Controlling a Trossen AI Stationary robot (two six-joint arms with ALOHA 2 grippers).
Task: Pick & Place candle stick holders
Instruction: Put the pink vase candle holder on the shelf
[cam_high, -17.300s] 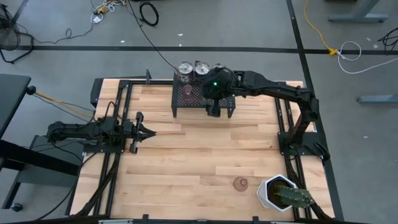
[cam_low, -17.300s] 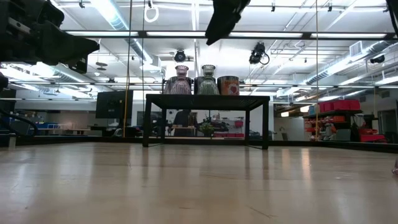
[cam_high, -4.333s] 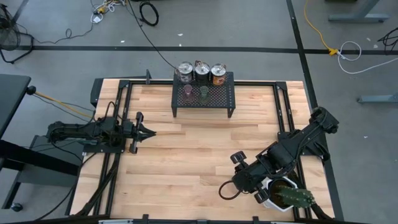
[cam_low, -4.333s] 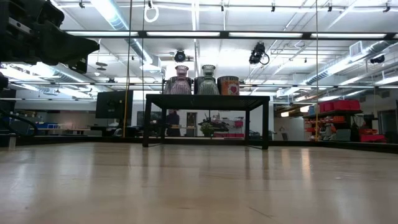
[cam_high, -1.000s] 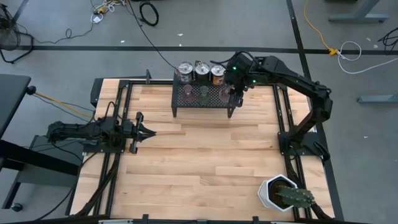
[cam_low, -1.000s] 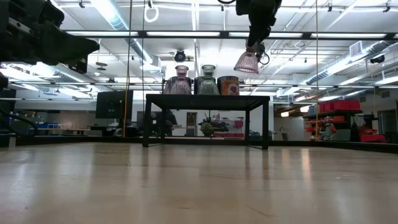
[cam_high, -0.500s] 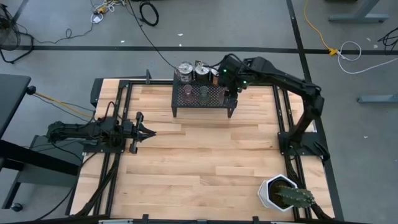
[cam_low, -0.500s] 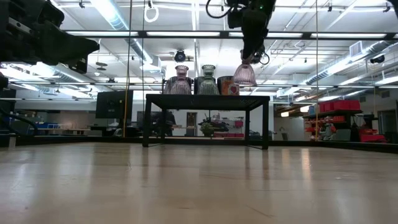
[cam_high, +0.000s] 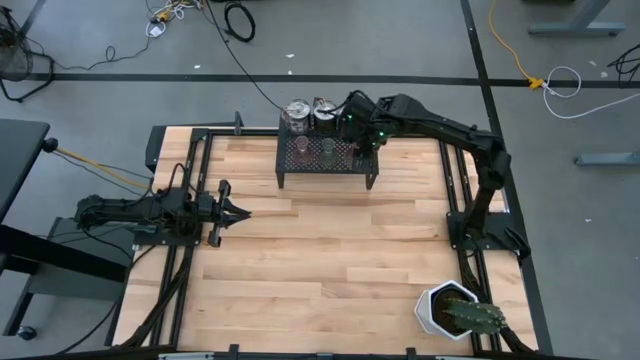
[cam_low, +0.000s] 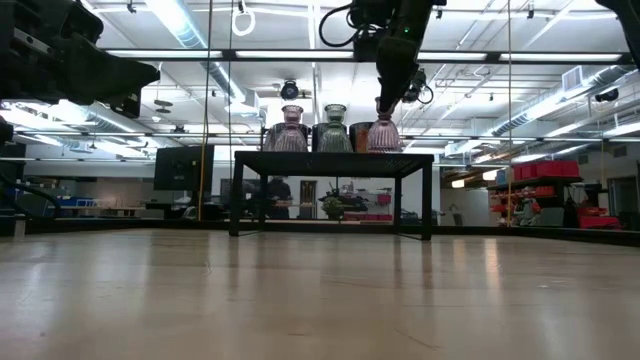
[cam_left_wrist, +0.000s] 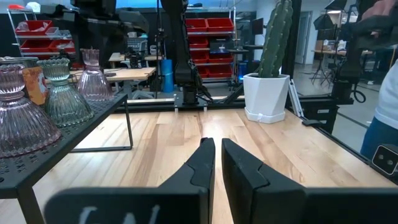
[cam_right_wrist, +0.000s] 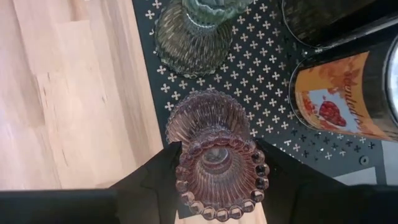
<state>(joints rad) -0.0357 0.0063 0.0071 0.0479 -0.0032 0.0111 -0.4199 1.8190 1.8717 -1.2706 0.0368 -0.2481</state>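
With right gripper (cam_right_wrist: 219, 171) clamped on pink holder (cam_right_wrist: 217, 163), lower it straight onto rack (cam_right_wrist: 261, 87) beside green holder (cam_right_wrist: 194, 37), then release.

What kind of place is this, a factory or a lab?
Probably a robotics lab or workshop: a wooden test table on a concrete floor, red storage bins on shelves, and loose cables across the floor.

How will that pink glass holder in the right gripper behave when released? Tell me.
The pink glass holder is probably fragile and slippery, being ribbed glass. Its flared base on the black mesh rack suggests it stands steady, though its narrow neck could tip if nudged by the right gripper.
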